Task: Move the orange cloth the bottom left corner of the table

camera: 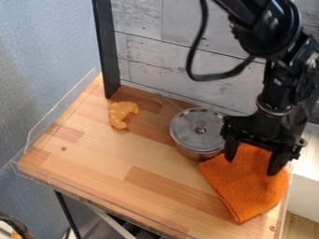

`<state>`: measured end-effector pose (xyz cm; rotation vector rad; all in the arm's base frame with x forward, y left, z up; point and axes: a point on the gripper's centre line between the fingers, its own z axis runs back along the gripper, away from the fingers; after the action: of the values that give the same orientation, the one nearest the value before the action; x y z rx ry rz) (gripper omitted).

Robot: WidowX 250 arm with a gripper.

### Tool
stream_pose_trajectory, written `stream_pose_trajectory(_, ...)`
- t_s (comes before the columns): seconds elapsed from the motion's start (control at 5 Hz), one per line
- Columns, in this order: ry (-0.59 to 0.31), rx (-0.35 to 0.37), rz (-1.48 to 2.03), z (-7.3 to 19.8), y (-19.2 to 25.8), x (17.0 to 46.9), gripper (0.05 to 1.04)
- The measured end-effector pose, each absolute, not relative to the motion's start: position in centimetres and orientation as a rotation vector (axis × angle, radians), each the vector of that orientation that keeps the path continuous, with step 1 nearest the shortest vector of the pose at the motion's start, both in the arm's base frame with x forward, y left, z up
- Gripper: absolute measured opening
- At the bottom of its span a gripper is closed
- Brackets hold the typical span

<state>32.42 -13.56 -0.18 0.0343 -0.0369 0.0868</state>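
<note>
A flat orange fabric cloth [246,193] lies at four o'clock on the brown wooden table [93,154], under the black two-finger gripper [252,165], fingers wide apart. A round, lidded metal pot [198,130] sits at the cloth's eleven o'clock.

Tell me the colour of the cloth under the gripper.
The cloth is orange, as the camera view shows.

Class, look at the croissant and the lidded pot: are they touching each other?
Apart. The camera view shows bare wood of the table between the croissant and the lidded pot.
</note>
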Motion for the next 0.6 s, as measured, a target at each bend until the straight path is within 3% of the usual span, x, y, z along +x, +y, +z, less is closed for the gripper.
stream_pose_trajectory(0.6,-0.020,0.030,0.034,-2.0,-14.6,33.2,1.000)
